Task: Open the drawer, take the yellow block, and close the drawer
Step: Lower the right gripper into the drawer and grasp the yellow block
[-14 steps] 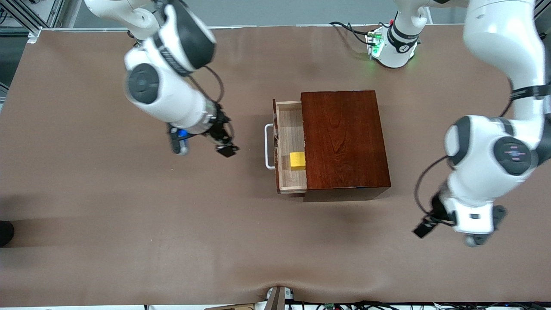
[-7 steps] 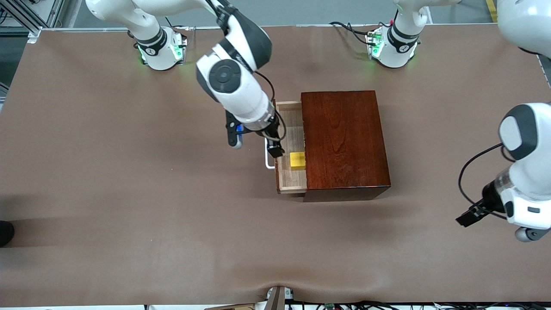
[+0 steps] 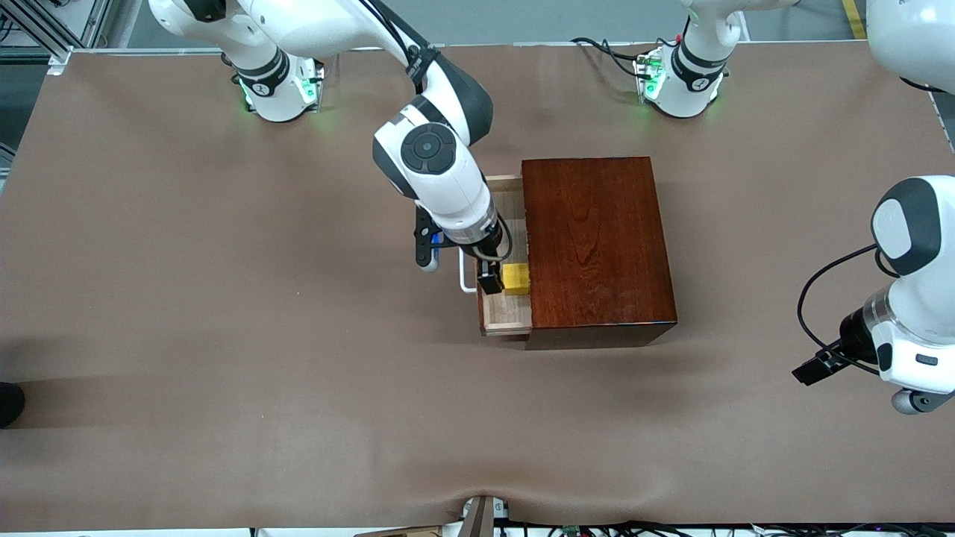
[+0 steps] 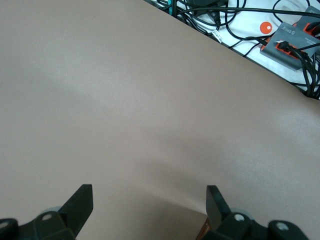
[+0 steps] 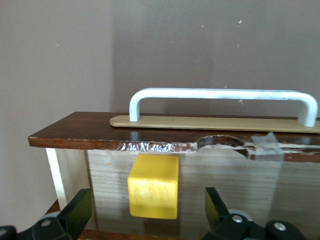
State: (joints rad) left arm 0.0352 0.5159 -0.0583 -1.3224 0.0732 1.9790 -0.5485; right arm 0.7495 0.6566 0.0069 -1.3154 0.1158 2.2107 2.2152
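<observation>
1. yellow block point(image 3: 516, 277) sits on the floor of the drawer point(image 3: 506, 309), right against the mouth of the wooden box point(image 3: 597, 242). In the right wrist view the block point(image 5: 153, 186) rests flat on the pale tray floor, a short way in from the dark front.
2. drawer is pulled partway out, pointing toward the right arm's end of the tabletop point(image 3: 224, 358). White handle point(image 3: 464, 283) sticks out from the dark front; in the right wrist view the handle point(image 5: 222, 95) sits on a thin tan plate, with chipped finish and a clear tape patch along the front's inner edge.
3. wooden box stands mid-tabletop, nearer the edge where the robot bases stand than the front camera's edge. Glossy reddish-brown top, nothing on it.
4. right tool point(image 3: 490, 280) hangs over the open drawer, just beside the block on the handle side, not touching it. Fingers spread: in the right wrist view the two fingertips point(image 5: 80, 206) straddle the block with a gap on each side.
5. left tool point(image 3: 817, 368) waits over bare tabletop near the left arm's end, well apart from the box. Fingers spread in the left wrist view, fingertips point(image 4: 82, 197) holding nothing, only tabletop between them.
6. Cables and an orange-grey unit point(image 4: 292, 42) lie off the tabletop edge, in the left wrist view.
</observation>
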